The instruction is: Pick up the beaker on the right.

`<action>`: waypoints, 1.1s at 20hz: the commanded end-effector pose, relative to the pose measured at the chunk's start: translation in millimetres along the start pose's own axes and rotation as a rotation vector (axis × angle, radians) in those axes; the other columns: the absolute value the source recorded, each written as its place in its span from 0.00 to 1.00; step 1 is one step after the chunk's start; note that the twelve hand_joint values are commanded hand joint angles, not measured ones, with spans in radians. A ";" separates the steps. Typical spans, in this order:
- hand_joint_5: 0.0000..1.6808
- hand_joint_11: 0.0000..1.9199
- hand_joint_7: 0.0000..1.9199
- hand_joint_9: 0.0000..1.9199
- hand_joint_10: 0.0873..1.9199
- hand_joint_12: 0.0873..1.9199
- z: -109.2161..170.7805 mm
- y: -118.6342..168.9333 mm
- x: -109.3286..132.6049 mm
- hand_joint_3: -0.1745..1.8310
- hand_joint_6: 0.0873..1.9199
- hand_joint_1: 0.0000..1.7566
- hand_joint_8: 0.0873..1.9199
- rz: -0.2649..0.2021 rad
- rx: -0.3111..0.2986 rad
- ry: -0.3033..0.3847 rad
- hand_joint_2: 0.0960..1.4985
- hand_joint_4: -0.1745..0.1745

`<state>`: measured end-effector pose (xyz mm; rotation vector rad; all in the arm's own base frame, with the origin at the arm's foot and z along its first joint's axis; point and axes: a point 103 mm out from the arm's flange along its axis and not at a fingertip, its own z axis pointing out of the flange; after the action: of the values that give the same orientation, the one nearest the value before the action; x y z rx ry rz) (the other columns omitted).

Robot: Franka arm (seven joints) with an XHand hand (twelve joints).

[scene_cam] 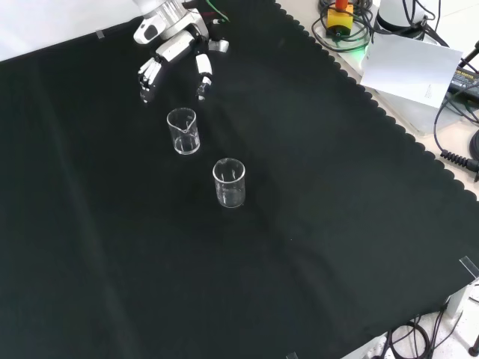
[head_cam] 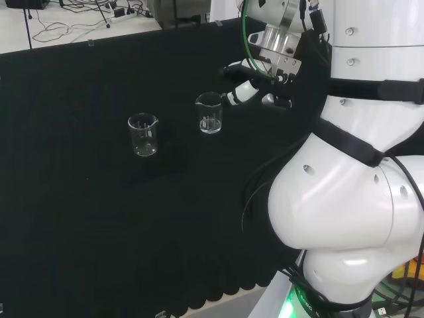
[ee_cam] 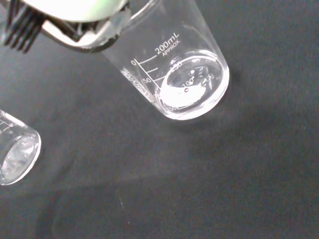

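Head view, left to right: a clear glass beaker stands upright on the black cloth surface at left of centre. A second beaker, the task's thing, stands upright just right of it and slightly higher in the frame, near the frame's centre top. The first beaker appears empty; the second holds a little clear liquid. The two are apart, not touching. Immediately right of the second beaker is the hand, in the upper centre-right. Its fingers are extended and only slightly bent, pointing toward the beaker's rim. The hand is spread and grips nothing; whether a fingertip touches the glass cannot be told from this view. The arm's large white links occupy the right side of the frame.

Front view, left to right: the hand enters at the upper left, with fingers hanging downward and apart. The task beaker stands just below the fingertips, with a visible gap of cloth between them. The other beaker stands lower and to the right, near the frame's centre.

Wrist view: the task beaker is close and large, upright on the cloth, with printed graduation marks on its wall. The base of the other beaker shows at the left edge. A blurred white part of the hand overlaps the near beaker's rim.
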<state>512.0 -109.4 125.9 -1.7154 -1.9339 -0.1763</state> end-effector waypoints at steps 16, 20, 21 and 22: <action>0.26 0.00 0.12 0.18 0.29 0.67 43.5 19.3 -13.2 0.33 0.00 0.46 0.28 -0.112 -0.068 0.100 0.32 0.43; 0.26 0.00 0.13 0.18 0.29 0.67 48.2 23.1 -12.0 0.34 0.00 0.48 0.28 -0.133 -0.071 0.111 0.32 0.44; 0.27 0.00 0.13 0.18 0.29 0.67 49.8 23.4 -12.0 0.34 0.00 0.49 0.28 -0.135 -0.075 0.117 0.32 0.44; 0.27 0.00 0.13 0.18 0.29 0.67 52.0 23.9 -11.8 0.34 0.00 0.49 0.28 -0.139 -0.073 0.121 0.32 0.44</action>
<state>518.0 -96.2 75.1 -1.5907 -1.9762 -0.3745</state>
